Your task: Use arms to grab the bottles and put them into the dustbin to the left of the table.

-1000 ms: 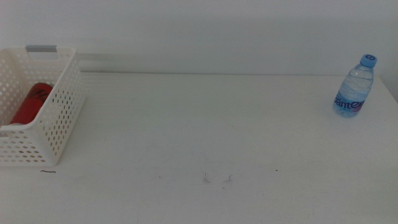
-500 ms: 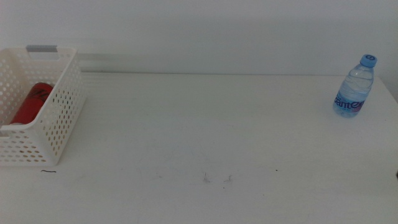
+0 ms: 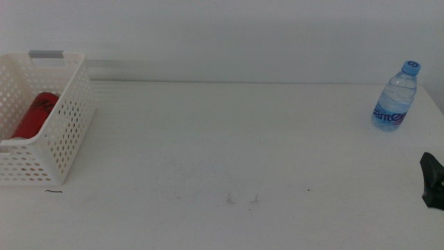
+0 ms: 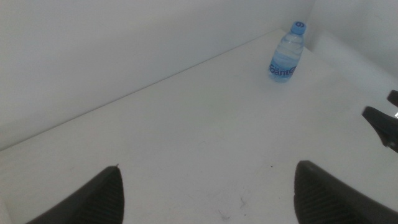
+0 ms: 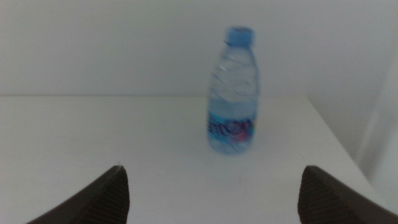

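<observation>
Right gripper (image 5: 211,186), jaws spread and empty, faces the upright water bottle (image 3: 395,96) at the table's (image 3: 229,139) far right. Approach underway; next, close in and clasp it. Red can (image 3: 31,117) lies in the dustbin (image 3: 66,132), far left.

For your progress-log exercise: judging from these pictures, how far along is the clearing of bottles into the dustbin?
Done: the red can lies inside the dustbin. In hand: nothing is gripped; the right gripper, jaws open, is at the table's right edge, facing the water bottle, which stands upright near the far right corner. The left gripper is open and out of the middle view. Left: bin the water bottle. No yellow bottle is visible.
</observation>
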You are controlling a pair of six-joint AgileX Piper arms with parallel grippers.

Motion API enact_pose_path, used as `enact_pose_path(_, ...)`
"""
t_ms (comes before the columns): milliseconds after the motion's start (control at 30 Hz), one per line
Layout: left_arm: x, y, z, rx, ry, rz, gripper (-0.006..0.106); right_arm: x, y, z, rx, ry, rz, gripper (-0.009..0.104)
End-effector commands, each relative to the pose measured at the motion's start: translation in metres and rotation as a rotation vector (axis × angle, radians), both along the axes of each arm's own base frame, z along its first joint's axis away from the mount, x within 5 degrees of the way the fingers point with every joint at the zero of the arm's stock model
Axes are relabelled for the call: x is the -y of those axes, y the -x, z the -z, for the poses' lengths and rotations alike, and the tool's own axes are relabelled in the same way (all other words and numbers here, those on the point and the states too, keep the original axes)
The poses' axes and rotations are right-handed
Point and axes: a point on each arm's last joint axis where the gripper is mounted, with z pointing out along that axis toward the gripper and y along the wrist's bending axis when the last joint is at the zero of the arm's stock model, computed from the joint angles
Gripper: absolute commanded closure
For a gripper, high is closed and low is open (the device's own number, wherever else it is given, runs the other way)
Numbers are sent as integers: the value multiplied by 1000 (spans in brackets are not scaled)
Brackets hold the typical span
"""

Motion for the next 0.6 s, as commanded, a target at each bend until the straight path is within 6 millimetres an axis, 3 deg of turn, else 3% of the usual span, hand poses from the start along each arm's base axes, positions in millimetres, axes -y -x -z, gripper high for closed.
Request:
enact_pose_path(0,0,1,-1,6,6,2,7,4,-15,6,-32,-49,58,16)
enact_pose_path(267,0,1,-1,6,4,1,7,2,-68,29,-146,-48,63,16)
enact_pose_path(567,0,1,-1,8,2,2,7,2,-136,27,-94,96,62,16)
